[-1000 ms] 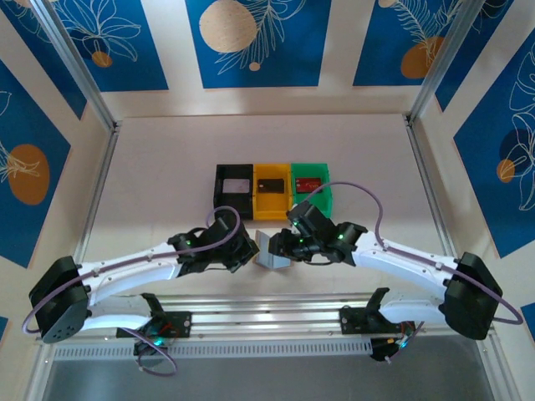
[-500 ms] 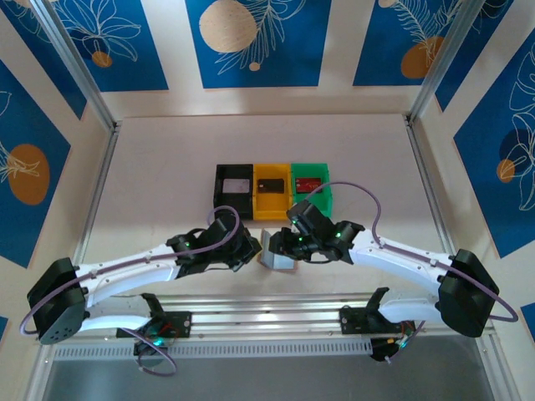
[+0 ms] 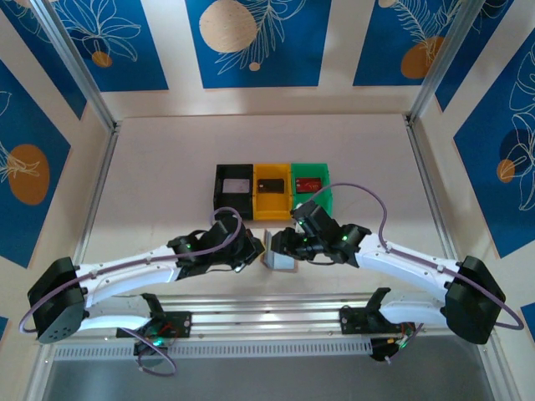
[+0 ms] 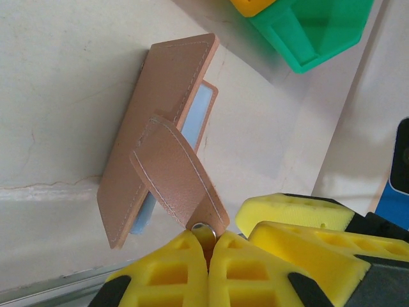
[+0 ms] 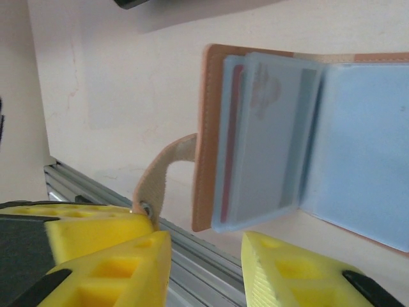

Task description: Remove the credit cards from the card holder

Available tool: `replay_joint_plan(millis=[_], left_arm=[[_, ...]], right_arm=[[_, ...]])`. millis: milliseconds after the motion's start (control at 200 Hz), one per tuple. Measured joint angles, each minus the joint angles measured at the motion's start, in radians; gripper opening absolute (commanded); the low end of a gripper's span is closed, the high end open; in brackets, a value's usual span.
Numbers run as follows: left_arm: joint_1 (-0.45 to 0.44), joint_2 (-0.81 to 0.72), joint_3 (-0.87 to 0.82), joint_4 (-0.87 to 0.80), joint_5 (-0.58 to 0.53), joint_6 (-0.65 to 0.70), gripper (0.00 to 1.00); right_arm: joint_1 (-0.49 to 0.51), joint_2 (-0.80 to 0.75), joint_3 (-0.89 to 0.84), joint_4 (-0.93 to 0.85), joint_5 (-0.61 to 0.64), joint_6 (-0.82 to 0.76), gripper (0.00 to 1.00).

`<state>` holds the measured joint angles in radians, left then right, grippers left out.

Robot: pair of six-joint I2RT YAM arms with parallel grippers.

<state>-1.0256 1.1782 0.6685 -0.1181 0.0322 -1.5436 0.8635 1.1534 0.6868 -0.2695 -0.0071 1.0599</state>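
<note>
Pale table (image 3: 167, 184), blue-patterned walls around it. The card holder (image 3: 277, 258) sits partly open at centre, near the bins (image 3: 328, 200). My left gripper (image 4: 206, 238) is clamped on the snap tab (image 4: 176, 173), steadying the holder. My right gripper (image 5: 206, 248) is spread and empty beside the pocket panels (image 5: 268, 141). Step in hand: extraction. Next, the right fingers should pinch the exposed credit card (image 5: 233, 128) edge and draw it outward.

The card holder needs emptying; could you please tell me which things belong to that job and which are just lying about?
Job: card holder, tab pinched by the left gripper; cards in its sleeves; open right gripper; probably the black bin, yellow bin and green bin, each holding a card.
Lying about: metal rail; blue wall panels.
</note>
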Motion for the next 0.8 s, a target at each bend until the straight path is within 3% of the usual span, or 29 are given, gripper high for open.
replay_joint_plan(millis=[800], left_arm=[[-0.014,-0.016,-0.043,0.019,-0.039,-0.021,0.00]], right_arm=[[0.000,0.129,0.021,0.081,-0.058,0.066,0.35]])
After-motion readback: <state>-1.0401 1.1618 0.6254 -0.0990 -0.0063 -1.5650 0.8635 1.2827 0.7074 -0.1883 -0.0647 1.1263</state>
